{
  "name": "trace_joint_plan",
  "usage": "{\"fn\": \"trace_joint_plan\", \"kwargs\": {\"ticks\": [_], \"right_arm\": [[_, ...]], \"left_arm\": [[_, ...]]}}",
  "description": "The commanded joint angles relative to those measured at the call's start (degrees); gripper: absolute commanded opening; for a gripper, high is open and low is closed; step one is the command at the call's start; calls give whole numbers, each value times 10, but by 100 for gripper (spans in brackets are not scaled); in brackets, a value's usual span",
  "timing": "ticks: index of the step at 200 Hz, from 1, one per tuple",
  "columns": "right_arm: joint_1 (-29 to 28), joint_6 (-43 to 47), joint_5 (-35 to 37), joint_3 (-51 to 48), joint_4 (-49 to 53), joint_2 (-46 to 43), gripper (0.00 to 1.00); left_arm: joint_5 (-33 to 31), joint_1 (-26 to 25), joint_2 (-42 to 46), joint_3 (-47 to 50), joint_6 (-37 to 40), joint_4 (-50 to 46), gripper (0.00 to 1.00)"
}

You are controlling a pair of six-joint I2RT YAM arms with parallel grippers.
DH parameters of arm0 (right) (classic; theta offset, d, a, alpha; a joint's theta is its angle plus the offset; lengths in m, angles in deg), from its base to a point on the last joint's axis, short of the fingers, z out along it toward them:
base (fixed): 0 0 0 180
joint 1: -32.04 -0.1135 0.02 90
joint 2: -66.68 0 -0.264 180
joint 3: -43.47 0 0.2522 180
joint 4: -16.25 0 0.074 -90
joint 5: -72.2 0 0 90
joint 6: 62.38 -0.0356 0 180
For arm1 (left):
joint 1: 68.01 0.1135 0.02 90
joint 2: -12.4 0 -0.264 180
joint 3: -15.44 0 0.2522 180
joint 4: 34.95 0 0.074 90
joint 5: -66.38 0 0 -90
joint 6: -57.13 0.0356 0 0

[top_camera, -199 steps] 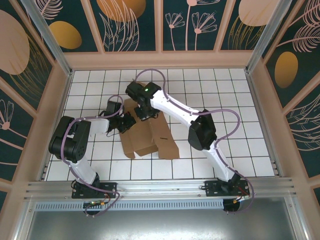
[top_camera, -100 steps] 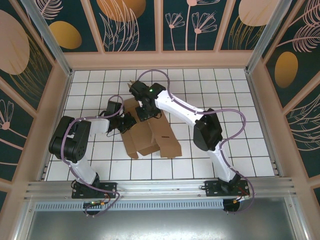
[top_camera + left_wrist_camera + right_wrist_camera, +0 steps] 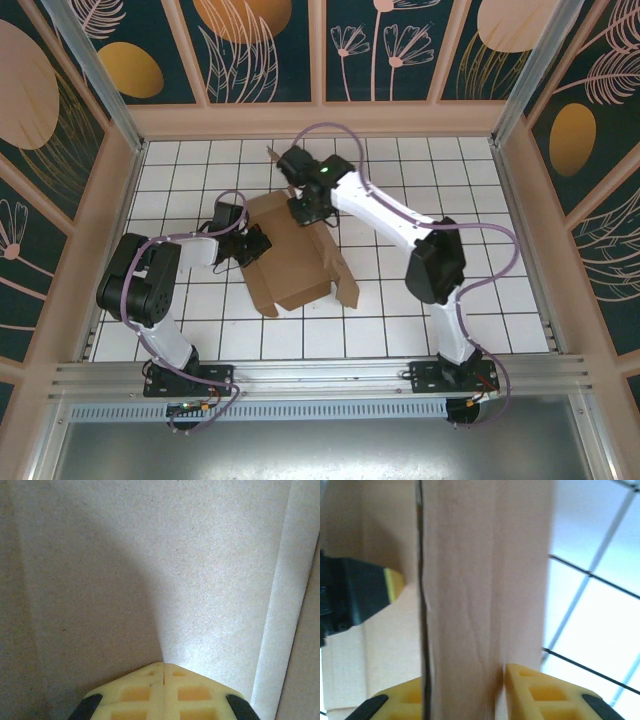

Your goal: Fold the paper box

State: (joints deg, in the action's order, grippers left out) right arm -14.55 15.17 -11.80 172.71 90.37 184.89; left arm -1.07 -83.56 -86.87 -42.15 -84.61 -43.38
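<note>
Two arms are on the paper box [image 3: 292, 262], which sits mid-table on the white tiled table [image 3: 480, 260], a bit left of centre.

Changes over the last second:
- The right arm has swung out to the right and further from the bases.
- The right gripper [image 3: 305, 212] is still over the box's far edge, only slightly further right.
- The box's right-hand panel is now lifted and stands up along the right side.
- The left arm hasn't moved. The left gripper [image 3: 257, 245] stays at the box's left edge.

Jaws:
- Left wrist view: the left gripper [image 3: 163, 672] is clenched, yellow tips together with nothing between them, nose against plain cardboard [image 3: 150, 570].
- Right wrist view: the right gripper [image 3: 465, 690] is clamped on an upright cardboard panel [image 3: 485, 580], one yellow jaw on each side. The left gripper [image 3: 390, 587] shows just beyond that panel.
</note>
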Motion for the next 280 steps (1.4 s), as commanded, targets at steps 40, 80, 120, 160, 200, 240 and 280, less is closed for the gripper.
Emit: {"fn": "trace_joint_plan", "kwargs": {"ticks": [40,80,120,160,200,240,280], "right_arm": [[121,49,-80,-173,-108,-132,26],[186,29,-204,-265,-201,-169,26],[212,13,-310,-347,-275,-189,29],[250,24,-246,-380,-278,-196,38],[283,43,-174,-394,-282,-177,44],[316,66,-201,-419,-314,-164,46],[367,60,-297,-459,-370,-168,51]], "left_arm": [[-8,-2,41,-56,56,-70,0],[16,-7,47,-87,68,-84,15],[33,-14,28,-84,57,-66,24],[14,-14,-4,-52,16,-37,18],[-15,-13,-19,-50,13,-40,12],[-33,-12,-21,-50,24,-50,10],[-37,-11,-21,-49,29,-51,9]]}}
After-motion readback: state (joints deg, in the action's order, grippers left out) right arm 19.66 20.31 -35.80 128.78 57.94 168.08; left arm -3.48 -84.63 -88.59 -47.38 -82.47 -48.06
